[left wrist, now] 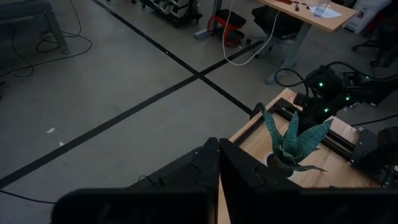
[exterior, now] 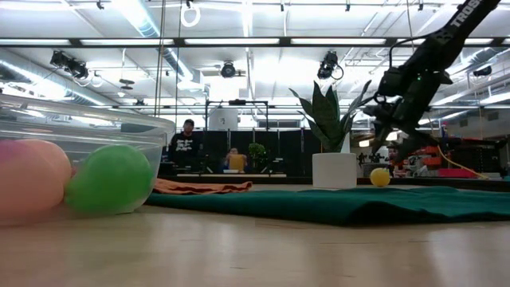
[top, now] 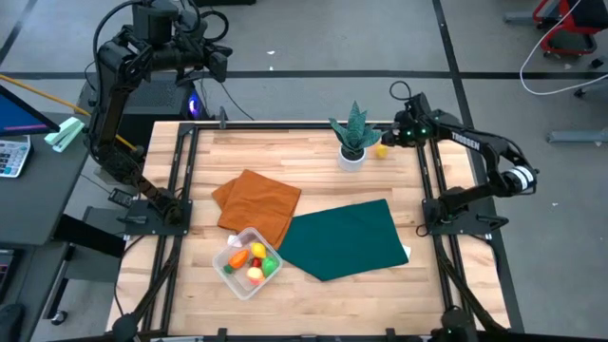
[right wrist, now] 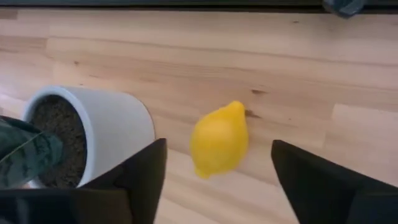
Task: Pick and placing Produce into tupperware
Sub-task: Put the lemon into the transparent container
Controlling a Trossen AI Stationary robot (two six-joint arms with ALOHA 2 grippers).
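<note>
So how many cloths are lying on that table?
2. An orange cloth lies near the table's middle, beside the clear tub; a green cloth is spread just right of it, their edges touching. None seem hidden.

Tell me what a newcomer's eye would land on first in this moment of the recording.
Probably the yellow lemon lying on the bare wood beside the white-potted plant at the table's far edge, with the right gripper open just above it. Next comes the clear tupperware near the front edge, already holding several colourful pieces, close to the orange cloth and the green cloth.
</note>
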